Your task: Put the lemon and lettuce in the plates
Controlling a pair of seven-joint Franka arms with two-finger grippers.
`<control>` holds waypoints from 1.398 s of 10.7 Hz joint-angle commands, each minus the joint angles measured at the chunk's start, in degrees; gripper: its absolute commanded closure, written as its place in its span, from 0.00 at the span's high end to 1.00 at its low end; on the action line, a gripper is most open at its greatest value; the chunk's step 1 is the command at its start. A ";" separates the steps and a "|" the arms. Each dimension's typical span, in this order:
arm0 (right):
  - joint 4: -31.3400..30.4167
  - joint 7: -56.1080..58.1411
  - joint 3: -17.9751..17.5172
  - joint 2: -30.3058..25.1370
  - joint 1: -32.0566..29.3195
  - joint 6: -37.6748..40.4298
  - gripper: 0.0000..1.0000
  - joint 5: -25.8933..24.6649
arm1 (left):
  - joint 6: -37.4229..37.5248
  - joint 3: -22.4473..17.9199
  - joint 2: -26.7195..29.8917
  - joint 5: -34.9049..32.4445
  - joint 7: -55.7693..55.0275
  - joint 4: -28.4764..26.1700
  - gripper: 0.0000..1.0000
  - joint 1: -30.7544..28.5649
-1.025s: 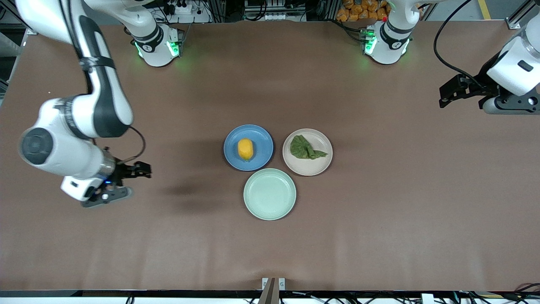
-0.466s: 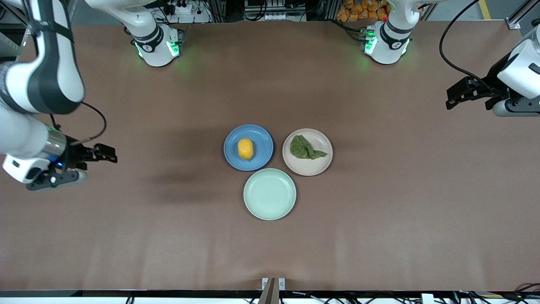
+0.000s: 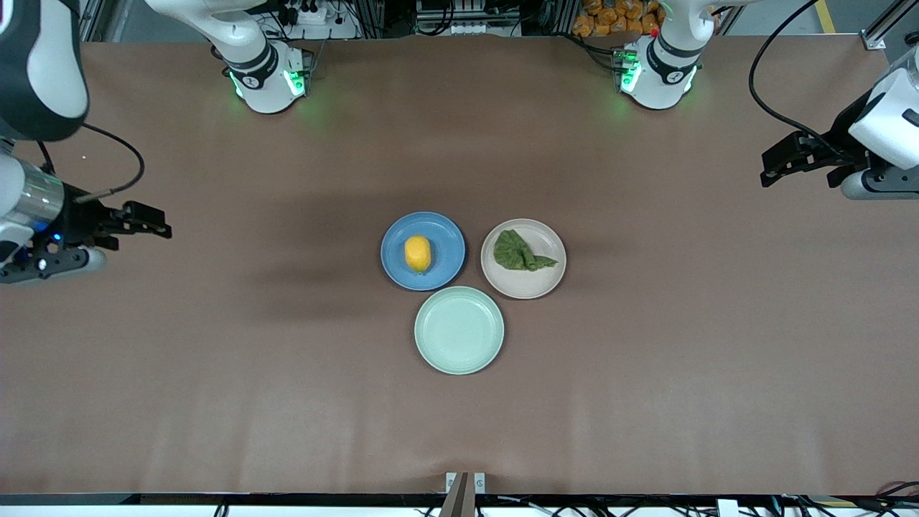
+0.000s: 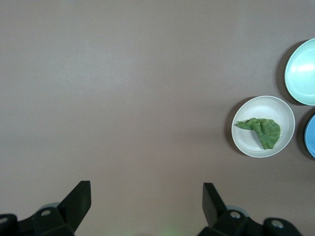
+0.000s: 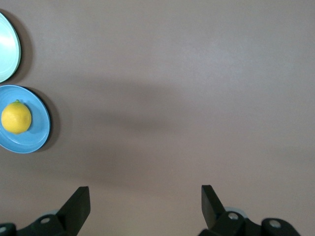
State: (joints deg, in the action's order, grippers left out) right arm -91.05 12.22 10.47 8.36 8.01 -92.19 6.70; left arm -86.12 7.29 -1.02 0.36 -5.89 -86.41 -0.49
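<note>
The small oval yellow lemon (image 3: 418,253) lies in the round blue plate (image 3: 444,269) and the wrinkly green lettuce leaf (image 3: 520,253) in the beige plate (image 3: 528,286), well apart from the left gripper (image 3: 779,156) and right gripper (image 3: 140,219), both hanging over bare brown surface (image 3: 646,373) with jaws spread and empty.

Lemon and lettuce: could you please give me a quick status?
Left gripper and right gripper open, empty, over bare table ends. Lemon on blue plate, lettuce on beige plate. Nothing in the way.
</note>
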 commanded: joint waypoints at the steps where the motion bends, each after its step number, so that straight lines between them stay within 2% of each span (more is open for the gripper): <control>1: -1.85 -4.02 -0.63 -3.69 -0.98 1.92 1.00 -0.54 | 0.25 -0.70 0.23 0.70 1.49 0.10 1.00 0.31; 5: -1.76 -4.84 -0.63 -7.03 -1.50 4.04 1.00 -0.54 | 0.16 -0.70 0.23 0.70 1.93 0.18 1.00 0.31; 7: -0.36 -4.75 -0.63 -7.13 -1.68 4.56 1.00 -0.72 | 0.16 -3.32 0.32 0.96 2.02 0.27 1.00 2.32; 11: 4.83 -4.48 -0.71 -6.34 -1.68 7.63 1.00 -5.11 | 0.07 -3.42 0.32 1.31 2.28 0.27 1.00 2.51; 15: 6.06 -4.66 -0.71 -6.25 -1.51 9.57 1.00 -5.55 | 0.07 -3.42 0.23 1.31 2.37 0.27 1.00 2.42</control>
State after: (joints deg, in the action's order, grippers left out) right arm -86.24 8.34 10.44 2.06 7.02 -84.06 1.97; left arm -86.17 4.83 -1.02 0.36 -5.46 -86.36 1.37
